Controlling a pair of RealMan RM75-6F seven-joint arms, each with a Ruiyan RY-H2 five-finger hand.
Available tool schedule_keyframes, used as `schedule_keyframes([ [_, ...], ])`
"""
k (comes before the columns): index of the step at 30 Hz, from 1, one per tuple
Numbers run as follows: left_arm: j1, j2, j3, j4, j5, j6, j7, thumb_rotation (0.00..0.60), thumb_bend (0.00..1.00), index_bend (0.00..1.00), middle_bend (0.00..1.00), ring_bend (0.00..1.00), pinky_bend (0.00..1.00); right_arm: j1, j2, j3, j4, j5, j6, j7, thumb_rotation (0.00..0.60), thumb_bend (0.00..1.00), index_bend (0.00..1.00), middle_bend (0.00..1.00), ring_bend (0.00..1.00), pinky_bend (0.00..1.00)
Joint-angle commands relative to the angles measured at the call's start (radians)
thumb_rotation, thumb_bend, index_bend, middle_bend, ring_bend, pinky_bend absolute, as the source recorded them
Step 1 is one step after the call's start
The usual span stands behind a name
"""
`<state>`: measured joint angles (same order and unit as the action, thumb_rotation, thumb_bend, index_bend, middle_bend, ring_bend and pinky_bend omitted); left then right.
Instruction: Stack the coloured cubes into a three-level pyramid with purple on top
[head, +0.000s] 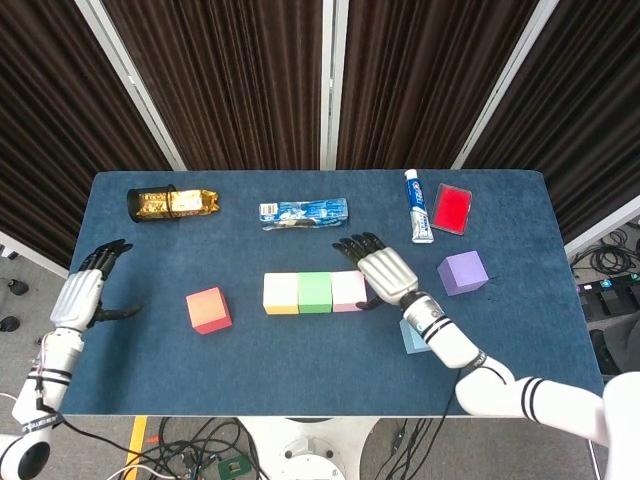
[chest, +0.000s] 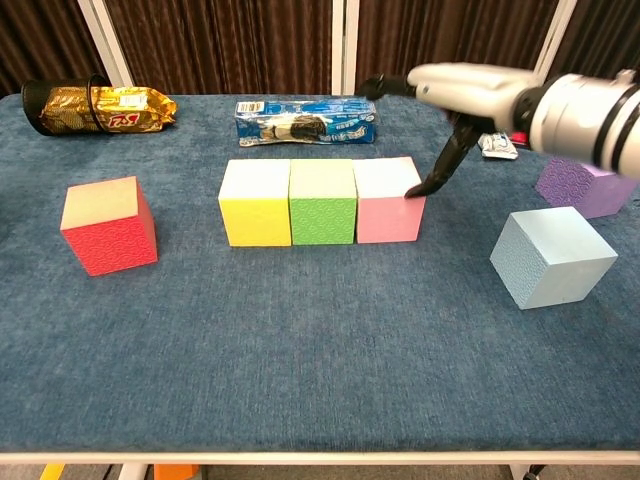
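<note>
Base row is down: yellow cube, green cube and pink cube sit touching in a line mid-desk. You're at the end of that first level, by my read. Your right robot hand hangs over the pink cube's right end, fingers spread, holding nothing; one fingertip is at the cube's upper right corner, touching or just off, can't tell.

Your left robot hand is at the desk's left edge, fingers apart, empty, well away from everything.

Second level not started. Spare cubes: red cube alone to the left of the row, light blue cube near your right forearm, closer to you than the row. Purple cube sits to the right, beyond the light blue one, untouched on the desk; it goes last.

Next move, as I judge it: lift the right robot hand clear of pink without nudging the row, then take the red cube with your left robot hand and set it across a seam of the base. Red is the left robot hand's reach.
</note>
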<state>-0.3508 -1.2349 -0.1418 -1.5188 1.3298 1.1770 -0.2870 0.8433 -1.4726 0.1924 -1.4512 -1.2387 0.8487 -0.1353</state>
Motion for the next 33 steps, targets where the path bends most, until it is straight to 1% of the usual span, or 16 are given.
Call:
schedule_keyframes([
  [1, -0.002, 0.013, 0.010, -0.066, -0.002, -0.014, 0.031, 0.600, 0.17, 0.11, 0.06, 0.00, 0.10, -0.032, 0.063, 0.023, -0.054, -0.024, 0.057, 0.047, 0.600, 0.00, 0.00, 0.04, 0.00, 0.00],
  [4, -0.004, 0.008, 0.022, -0.134, -0.010, -0.021, 0.090, 0.600, 0.16, 0.11, 0.06, 0.00, 0.10, -0.054, 0.118, 0.044, -0.077, -0.034, 0.099, 0.079, 0.600, 0.00, 0.00, 0.04, 0.00, 0.00],
  [6, 0.000, -0.016, 0.026, -0.175, -0.027, -0.006, 0.150, 0.600, 0.15, 0.11, 0.06, 0.00, 0.10, -0.071, 0.152, 0.054, -0.089, -0.034, 0.119, 0.104, 0.600, 0.00, 0.00, 0.04, 0.00, 0.00],
  [10, 0.001, -0.091, 0.025, -0.229, -0.097, 0.011, 0.266, 0.600, 0.14, 0.11, 0.07, 0.00, 0.10, -0.106, 0.207, 0.046, -0.104, -0.049, 0.139, 0.153, 0.600, 0.00, 0.00, 0.04, 0.00, 0.00],
  [14, -0.014, -0.179, 0.003, -0.219, -0.166, 0.023, 0.345, 0.600, 0.14, 0.11, 0.09, 0.00, 0.10, -0.137, 0.235, 0.022, -0.105, -0.066, 0.149, 0.186, 0.600, 0.00, 0.00, 0.05, 0.00, 0.00],
  [17, -0.036, -0.243, -0.018, -0.192, -0.214, 0.017, 0.392, 0.600, 0.14, 0.11, 0.09, 0.00, 0.10, -0.158, 0.251, 0.016, -0.102, -0.078, 0.168, 0.212, 0.600, 0.00, 0.00, 0.05, 0.00, 0.00],
  [21, -0.054, -0.306, -0.038, -0.164, -0.264, 0.020, 0.440, 0.600, 0.14, 0.11, 0.09, 0.00, 0.10, -0.179, 0.277, 0.011, -0.101, -0.096, 0.189, 0.242, 0.600, 0.00, 0.00, 0.05, 0.00, 0.00],
  [26, -0.058, -0.338, -0.042, -0.167, -0.319, 0.031, 0.495, 0.600, 0.14, 0.11, 0.10, 0.00, 0.10, -0.191, 0.292, 0.009, -0.093, -0.118, 0.200, 0.280, 0.600, 0.00, 0.00, 0.05, 0.00, 0.00],
  [30, -0.049, -0.351, -0.038, -0.162, -0.333, 0.057, 0.520, 0.600, 0.14, 0.11, 0.19, 0.00, 0.10, -0.193, 0.285, 0.005, -0.079, -0.131, 0.201, 0.301, 0.600, 0.00, 0.00, 0.05, 0.00, 0.00],
  [33, -0.042, -0.352, -0.034, -0.162, -0.332, 0.066, 0.521, 0.600, 0.14, 0.11, 0.19, 0.00, 0.10, -0.192, 0.275, 0.003, -0.067, -0.136, 0.199, 0.308, 0.600, 0.00, 0.00, 0.05, 0.00, 0.00],
])
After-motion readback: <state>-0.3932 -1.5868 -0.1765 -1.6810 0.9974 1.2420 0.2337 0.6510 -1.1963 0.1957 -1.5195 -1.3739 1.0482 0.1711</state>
